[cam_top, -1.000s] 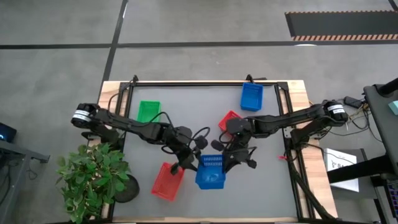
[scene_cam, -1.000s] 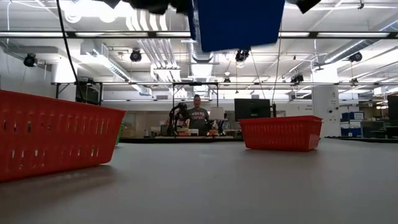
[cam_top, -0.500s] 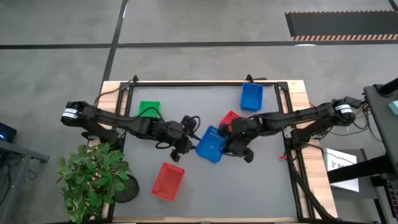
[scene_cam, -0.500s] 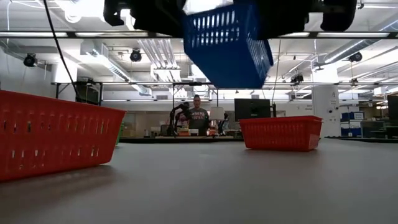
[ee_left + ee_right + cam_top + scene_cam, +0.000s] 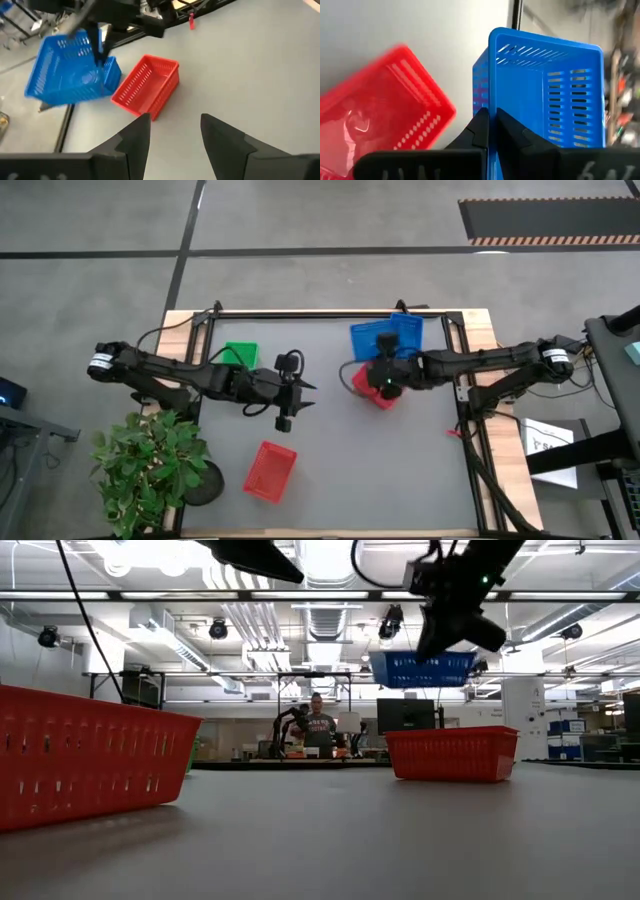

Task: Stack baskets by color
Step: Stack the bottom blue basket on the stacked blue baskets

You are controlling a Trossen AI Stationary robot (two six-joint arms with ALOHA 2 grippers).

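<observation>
My right gripper (image 5: 378,372) is shut on a blue basket (image 5: 367,340) that it holds in the air over the table's far right part, above a red basket (image 5: 372,388) and beside a second blue basket (image 5: 407,335). In the low view the held basket (image 5: 422,668) hangs well above the red one (image 5: 452,753). My left gripper (image 5: 305,390) stands open in the air over the table's middle, with nothing between its fingers (image 5: 172,131). A green basket (image 5: 240,357) sits far left, and another red basket (image 5: 270,471) near the front. My right gripper pinches one side wall of the blue basket at its rim (image 5: 491,102), one finger (image 5: 479,127) on the outer face and the other inside. The fingers slant down onto the rim from above. The basket is lifted clear and hangs about level, its opening upward.
A potted plant (image 5: 150,465) stands at the table's near left corner. A black frame (image 5: 330,313) runs along the far edge. Bare grey table (image 5: 400,470) lies at the near right. A person (image 5: 318,730) sits far behind the table.
My right gripper has carried the blue basket from the near middle toward the far right, up over the red basket, and has turned it from tipped on its side to about level. My left gripper, earlier at the basket's side, has drawn away toward the far edge.
</observation>
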